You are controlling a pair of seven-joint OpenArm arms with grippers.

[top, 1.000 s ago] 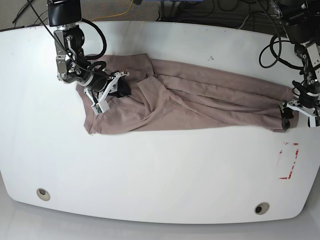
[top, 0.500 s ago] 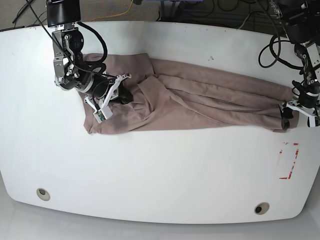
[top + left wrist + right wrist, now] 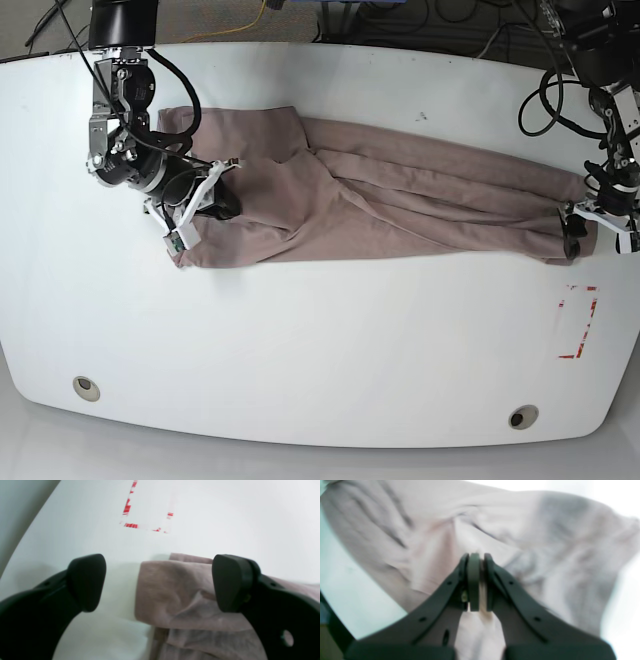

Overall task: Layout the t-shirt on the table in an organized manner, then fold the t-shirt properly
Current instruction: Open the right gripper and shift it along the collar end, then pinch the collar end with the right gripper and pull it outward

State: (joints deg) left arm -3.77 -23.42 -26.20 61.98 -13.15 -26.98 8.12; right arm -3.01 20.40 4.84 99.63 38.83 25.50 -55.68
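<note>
T-shirt (image 3: 400, 200) lies creased lengthwise across the counter (image 3: 320, 350).
I see right gripper (image 3: 476, 562) jaws pinching fabric; left gripper (image 3: 160, 582) jaws spread wide over its end.

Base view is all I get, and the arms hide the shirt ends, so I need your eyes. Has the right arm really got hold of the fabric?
Observer: Yes. In the right wrist view the right gripper is shut, with a fold of the t-shirt pinched between its fingers.
Operator: And the left one, at the other end?
Observer: The left gripper is wide open. The left wrist view shows the shirt's end lying on the table between the fingers, unheld.
Operator: Anything near that end?
Observer: The red tape mark lies just beyond it, apart from the fabric.
</note>
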